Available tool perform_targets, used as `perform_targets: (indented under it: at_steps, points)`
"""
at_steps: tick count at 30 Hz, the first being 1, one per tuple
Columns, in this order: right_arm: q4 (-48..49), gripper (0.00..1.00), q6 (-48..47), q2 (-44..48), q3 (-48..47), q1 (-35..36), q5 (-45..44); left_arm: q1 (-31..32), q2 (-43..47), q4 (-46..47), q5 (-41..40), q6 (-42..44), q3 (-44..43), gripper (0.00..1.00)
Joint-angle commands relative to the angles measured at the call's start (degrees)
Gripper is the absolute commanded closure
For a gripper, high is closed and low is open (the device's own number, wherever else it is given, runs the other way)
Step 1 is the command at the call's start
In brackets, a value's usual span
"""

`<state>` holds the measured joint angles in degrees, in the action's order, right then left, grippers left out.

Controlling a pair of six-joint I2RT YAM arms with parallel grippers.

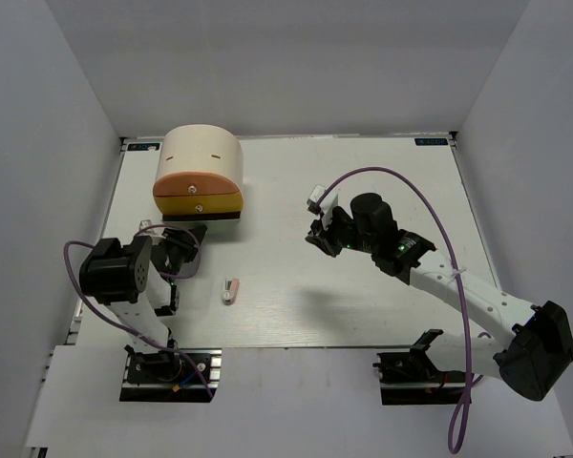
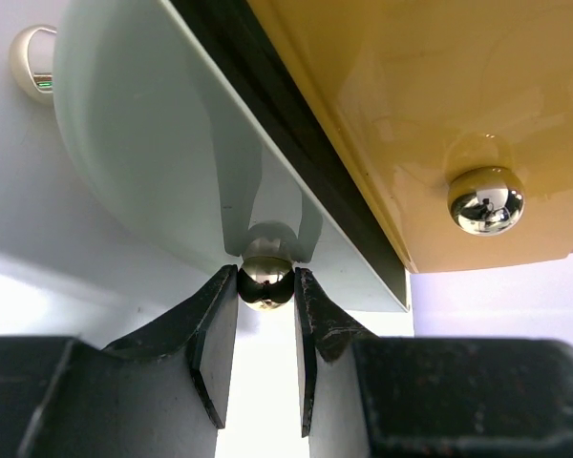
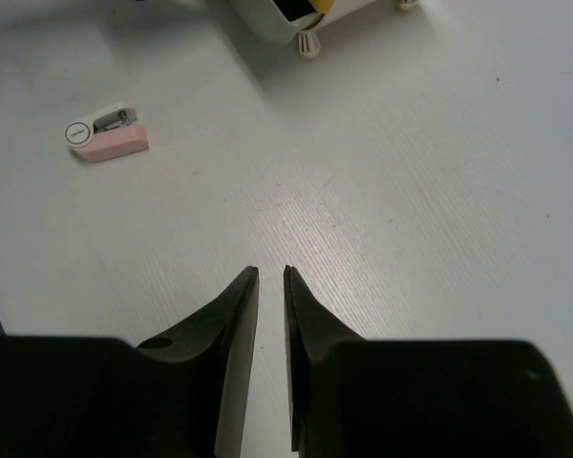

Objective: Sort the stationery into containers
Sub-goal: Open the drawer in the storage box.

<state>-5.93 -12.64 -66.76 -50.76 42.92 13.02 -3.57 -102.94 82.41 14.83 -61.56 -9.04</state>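
- Left gripper (image 2: 265, 291) is pinching the chrome knob (image 2: 265, 282) of the lowest white drawer (image 2: 153, 153)
- Right gripper (image 3: 270, 286) is hovering nearly closed, holding nothing
- White-pink piece (image 1: 231, 289) is lying unsorted on the table (image 1: 363, 305), near the cream box (image 1: 202, 151)

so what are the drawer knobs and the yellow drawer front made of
The knobs look like polished metal or chrome plating: mirror-bright, reflecting the room. One sits between the left claw fingers. The yellow drawer front looks like glossy plastic, smooth with soft highlights; it could also be painted.

table (image 1: 363, 305): open mid/right | obstacles: cream box (image 1: 201, 153), white-pink piece (image 1: 231, 289)
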Motion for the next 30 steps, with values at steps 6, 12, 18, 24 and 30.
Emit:
perform_targets:
  at_steps: [6,12,18,24,30]
  points:
    - [0.5,0.75,-0.4,-0.2,-0.5,-0.2,1.7,-0.1,3.9,2.3,2.0,1.9,4.0,0.82]
    - [0.5,0.75,-0.5,-0.4,-0.4,-0.2,1.8,-0.1,7.7,-3.2,3.0,1.9,2.9,0.86]
    - [0.2,0.74,-0.6,-1.0,-0.6,0.1,2.2,-0.1,13.8,-13.4,3.5,6.2,2.4,0.88]
    - [0.0,0.74,-0.7,-1.3,-0.5,0.1,2.8,-0.1,16.7,-18.0,3.5,7.3,3.4,0.86]
    - [-0.1,0.73,-0.6,-1.4,-0.7,0.1,3.0,-0.1,20.5,-22.3,1.7,7.3,4.6,0.86]
